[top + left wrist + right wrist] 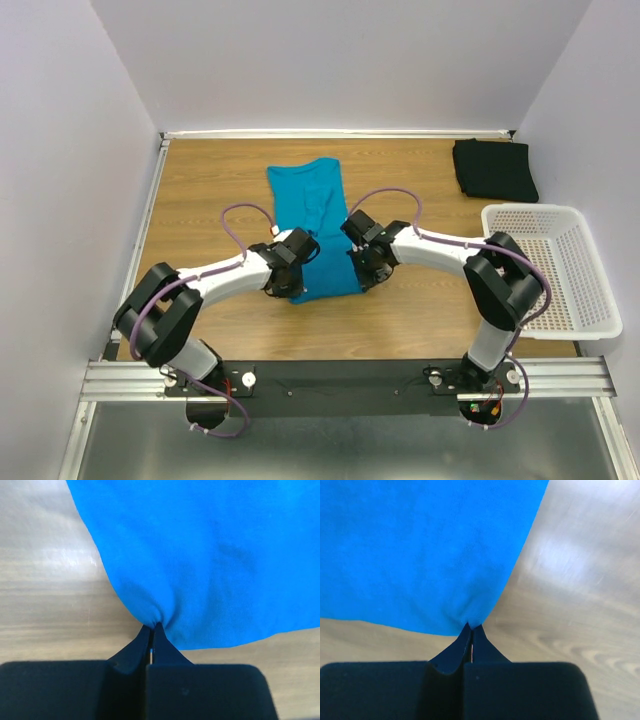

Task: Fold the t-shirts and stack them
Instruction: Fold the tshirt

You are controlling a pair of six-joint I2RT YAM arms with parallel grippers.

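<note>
A bright teal-blue t-shirt [315, 225] lies lengthwise in the middle of the wooden table, folded into a narrow strip. My left gripper [297, 272] is shut on its near left corner; in the left wrist view the cloth [210, 560] bunches into the fingertips [153, 626]. My right gripper [358, 262] is shut on the near right corner, with the blue cloth [420, 550] puckered at the tips [470, 626]. A black t-shirt [494, 168] lies folded at the far right of the table.
A white perforated basket [560, 268] stands at the right edge of the table [200, 200], close beside the right arm's elbow. White walls close the table in at the back and on both sides.
</note>
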